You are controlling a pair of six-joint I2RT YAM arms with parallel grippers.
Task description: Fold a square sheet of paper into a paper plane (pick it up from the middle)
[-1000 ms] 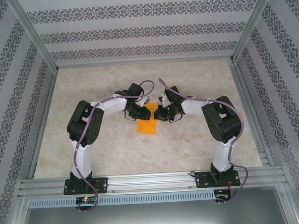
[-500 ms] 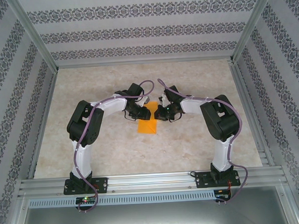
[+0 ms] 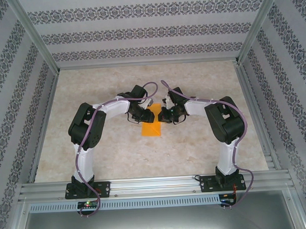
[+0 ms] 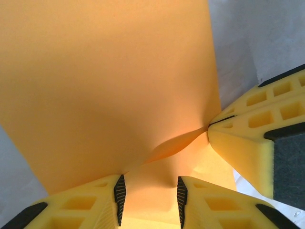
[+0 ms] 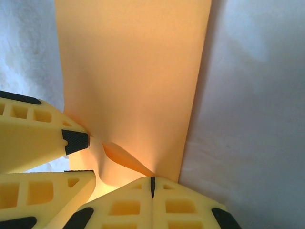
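I read square sheet of paper (image 3: 151, 127) as bright orange, plain, thin. Lies at middle of desk (image 3: 202, 82), near end looks flat on it. Wrist views: surface smooth and glowing, one soft buckle running in from edge nipped by right pincer (image 5: 152, 186). No plane shape yet from my seat.

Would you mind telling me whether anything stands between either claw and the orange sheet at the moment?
Nothing visible does. The right claw is shut on one edge of the square sheet of paper, raising a small buckle there. The left claw stands open beside it, with the paper apparently lying between its fingers.
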